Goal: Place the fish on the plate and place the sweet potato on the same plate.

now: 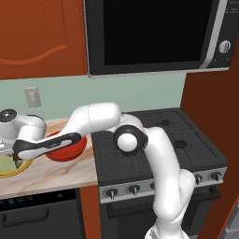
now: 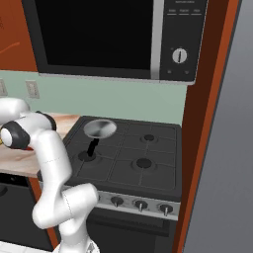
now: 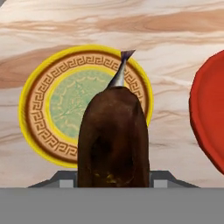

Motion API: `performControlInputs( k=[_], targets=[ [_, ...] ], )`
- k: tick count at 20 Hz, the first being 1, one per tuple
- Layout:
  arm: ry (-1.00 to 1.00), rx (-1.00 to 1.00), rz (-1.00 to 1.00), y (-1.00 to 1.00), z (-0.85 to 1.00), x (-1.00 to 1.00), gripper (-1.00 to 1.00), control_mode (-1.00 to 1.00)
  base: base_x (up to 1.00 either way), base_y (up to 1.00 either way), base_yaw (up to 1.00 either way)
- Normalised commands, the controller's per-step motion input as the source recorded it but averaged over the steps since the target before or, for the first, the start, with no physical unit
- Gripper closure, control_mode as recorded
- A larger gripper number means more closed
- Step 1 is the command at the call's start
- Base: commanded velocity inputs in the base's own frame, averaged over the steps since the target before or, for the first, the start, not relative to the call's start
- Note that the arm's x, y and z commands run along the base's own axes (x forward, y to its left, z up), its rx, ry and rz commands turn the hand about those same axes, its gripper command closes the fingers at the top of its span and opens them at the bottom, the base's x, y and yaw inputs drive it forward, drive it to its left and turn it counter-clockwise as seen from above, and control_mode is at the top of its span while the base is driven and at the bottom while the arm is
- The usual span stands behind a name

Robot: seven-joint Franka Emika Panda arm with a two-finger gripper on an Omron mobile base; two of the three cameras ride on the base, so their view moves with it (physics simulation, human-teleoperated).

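Above the plate [image 3: 41,103], the gripper [image 3: 113,183] hung with the sweet potato [image 3: 113,140] clamped between its fingers, whose metal showed just at either side of the lump's base in the hand view. The potato filled the middle of that view and stood over the plate's right half. The fish [image 3: 120,72] already lay on the plate, its pointed tail reaching the rim on the side away from the camera; most of its body was hidden behind the potato. The red bowl [image 3: 210,113] sat on the marbled surface [image 3: 175,39] just beside the plate, on its right in the hand view.

In the left base view the arm reached far over to the plate [image 1: 10,169], with the bowl [image 1: 70,149] next to it.

The step in hand looked like the lowering and release of the sweet potato. It would go best if the hand came straight down toward the plate's centre, away from the fish, so the potato did not land on the fish or knock it off the rim. Letting go low mattered, since a stubby rounded lump could roll toward the plate's edge nearest the bowl.
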Motion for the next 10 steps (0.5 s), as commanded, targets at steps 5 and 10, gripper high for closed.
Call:
performControlInputs(
  k=[5, 10],
  targets=[
    [-0.02, 0.00, -0.03, 0.00, -0.14, 0.03, 1.00, -1.00, 0.00, 0.00, 0.00],
    [-0.04, 0.02, -0.03, 0.07, -0.06, 0.02, 1.00, -1.00, 0.00, 0.00, 0.00]
  ],
)
